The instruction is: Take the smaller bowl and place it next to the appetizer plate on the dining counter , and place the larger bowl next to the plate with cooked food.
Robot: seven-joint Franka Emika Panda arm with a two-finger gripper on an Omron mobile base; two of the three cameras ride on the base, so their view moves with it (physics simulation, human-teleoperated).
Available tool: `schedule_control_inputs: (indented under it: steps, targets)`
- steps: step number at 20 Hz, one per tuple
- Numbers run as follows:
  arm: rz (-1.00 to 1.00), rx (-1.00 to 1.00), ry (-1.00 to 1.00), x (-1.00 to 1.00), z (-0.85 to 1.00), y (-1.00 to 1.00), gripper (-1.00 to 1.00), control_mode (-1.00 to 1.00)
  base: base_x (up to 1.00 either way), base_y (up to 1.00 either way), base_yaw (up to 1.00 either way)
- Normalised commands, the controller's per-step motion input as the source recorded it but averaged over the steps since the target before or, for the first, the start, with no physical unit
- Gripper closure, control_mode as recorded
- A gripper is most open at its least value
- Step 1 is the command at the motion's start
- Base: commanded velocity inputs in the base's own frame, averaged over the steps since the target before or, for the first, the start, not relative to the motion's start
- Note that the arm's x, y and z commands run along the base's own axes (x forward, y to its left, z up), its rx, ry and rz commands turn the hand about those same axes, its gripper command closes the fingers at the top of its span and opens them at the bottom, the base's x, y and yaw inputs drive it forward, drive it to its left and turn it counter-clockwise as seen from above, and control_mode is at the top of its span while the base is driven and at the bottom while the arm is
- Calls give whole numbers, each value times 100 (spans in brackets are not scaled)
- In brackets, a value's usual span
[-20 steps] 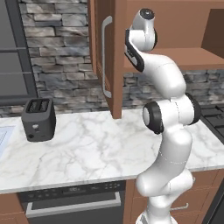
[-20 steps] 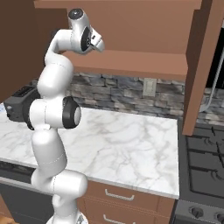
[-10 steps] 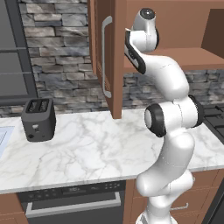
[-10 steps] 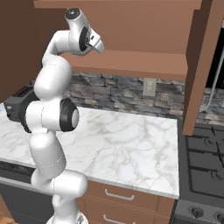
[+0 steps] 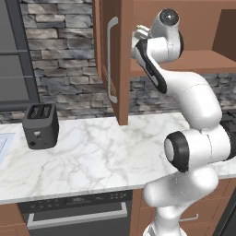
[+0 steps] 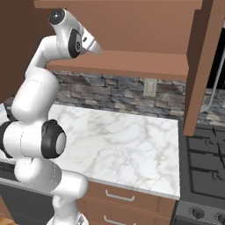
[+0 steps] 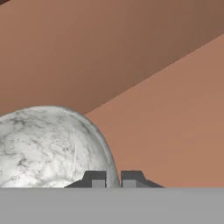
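My two dark fingertips are pinched down as narrow as they go, and the gripper point(image 7: 113, 179) straddles the thin rim of the small pale whitish-grey marbled bowl point(image 7: 48, 146), one tip inside the wall and one outside, so I judge that I have it by the rim. The bowl sits on the brown wooden shelf point(image 7: 175, 122) of the open upper cabinet, close in front of my hand camera, its rounded side toward me and the cabinet's back wall behind it. From the base cameras my hand is reached up into that cabinet above the white grey-veined marble worktop point(image 5: 101, 156), beside the open wooden cabinet door point(image 5: 113, 60), with a dark toaster point(image 5: 41, 125) standing well off to the left. My worry is the hold itself: a pinch on one edge of a round, smooth bowl lets it swing or slip once its weight comes off the shelf, and a fast lift could tip it out. Pulling back too low could drag it over the shelf lip, and swinging wide on the way out could knock it against the door. I cannot tell how deep my tips reach down the wall.
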Motion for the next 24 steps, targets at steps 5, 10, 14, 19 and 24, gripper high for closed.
schedule_control_inputs:
  steps: [5,10,14,19,24]
  targets:
    - [-3,0,-13,-100,6,-57,100,-100,0,0,0]
    - [0,0,-5,-100,20,-49,100,-100,0,0,0]
    - [0,2,0,-100,40,-38,100,-100,0,0,0]
    - [0,0,6,-99,23,-3,100,-100,0,0,0]
    - [0,-1,28,-96,-8,10,100,-100,0,0,0]
